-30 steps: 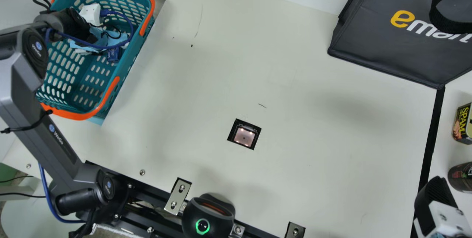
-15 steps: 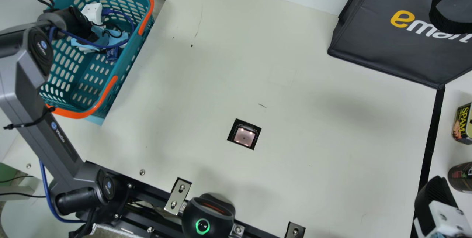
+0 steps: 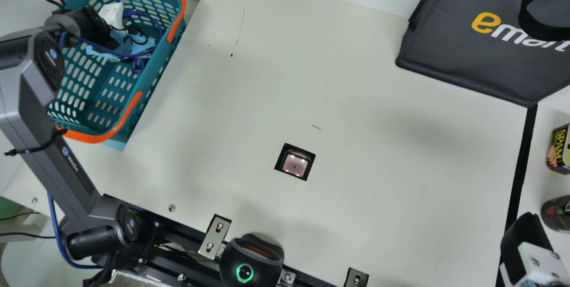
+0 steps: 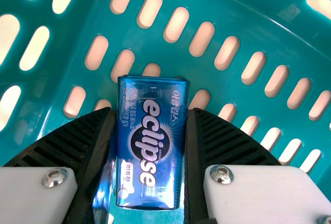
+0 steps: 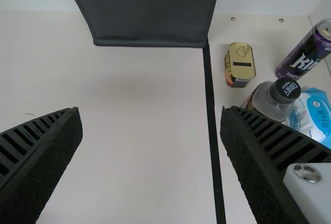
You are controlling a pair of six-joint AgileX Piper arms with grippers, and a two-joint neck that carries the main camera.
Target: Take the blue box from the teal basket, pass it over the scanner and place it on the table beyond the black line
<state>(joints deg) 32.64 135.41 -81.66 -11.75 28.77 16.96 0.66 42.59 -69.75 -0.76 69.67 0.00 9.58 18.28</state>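
Observation:
My left gripper [image 3: 111,14] is down inside the teal basket [image 3: 139,100] at the main view's upper left. Beside its tip the blue box [image 3: 138,65] shows small. The left wrist view has the blue box [image 4: 150,144] between the ribbed fingers of my left gripper [image 4: 150,131], which press on both sides of it; perforated teal wall lies behind. My right gripper [image 3: 526,238] stands at the main view's lower right, over the black line [image 3: 519,175]. In the right wrist view my right gripper [image 5: 150,113] is wide open, holding nothing. A lit scanner window [image 3: 295,164] is set in the table.
A dark bag [image 3: 463,51] stands at the upper right. Beyond the line are a yellow-topped can [image 5: 240,63], a black-lidded jar [image 5: 274,99], a purple can [image 5: 306,50] and a white-and-blue pack [image 5: 314,115]. A black device [image 3: 251,260] sits at the near edge.
My left arm has shifted slightly right in the main view, and the basket has budged slightly. The blue box has lately moved a little to the right. My right arm has kept still.

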